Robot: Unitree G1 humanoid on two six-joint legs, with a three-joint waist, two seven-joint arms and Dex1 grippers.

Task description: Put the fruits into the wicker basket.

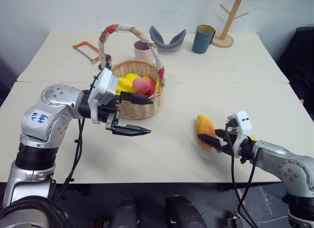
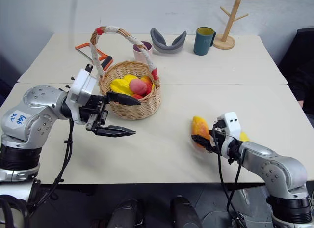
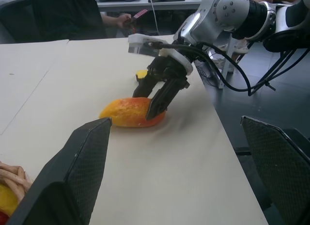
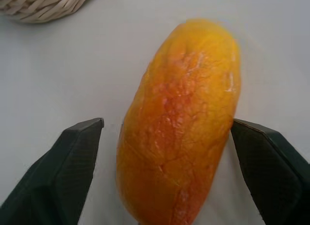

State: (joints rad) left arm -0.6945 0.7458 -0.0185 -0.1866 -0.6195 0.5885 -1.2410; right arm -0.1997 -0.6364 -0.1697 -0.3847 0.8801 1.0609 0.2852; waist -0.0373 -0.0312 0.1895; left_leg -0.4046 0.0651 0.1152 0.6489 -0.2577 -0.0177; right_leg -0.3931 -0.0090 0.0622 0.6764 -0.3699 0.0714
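Right gripper (image 4: 167, 179): fingers spread apart, straddling the mango (image 4: 179, 123) on both sides; one finger close against the fruit's flank, the other with a sliver of table showing between; not clamped. Black fingers with a fine cross-hatched pad texture.

Left gripper (image 1: 137, 115): fingers wide apart, holding nothing, hovering above the table (image 1: 162, 154) just in front of the wicker basket (image 1: 140, 107) and pointing toward the robot's right.

Mango: lying flat on the front table right of the middle, well apart from the basket. Long axis running roughly away from the robot, far end tilted slightly left, in line with the right gripper's fingers. Elongated oval, orange-yellow skin with a red blush and fine pale crackle lines.

Peach (image 1: 142, 84): round, pink-red, already inside the basket, resting among yellow items.

Basket: round, tan woven wicker, tall arched handle wrapped in white cloth with red ties, standing at the table's centre.

Behind the basket: pink cup (image 1: 143, 51), grey curved object (image 1: 168, 40), dark teal mug (image 1: 203, 39), wooden mug tree (image 1: 230, 21), orange-handled hacksaw (image 1: 86, 51)
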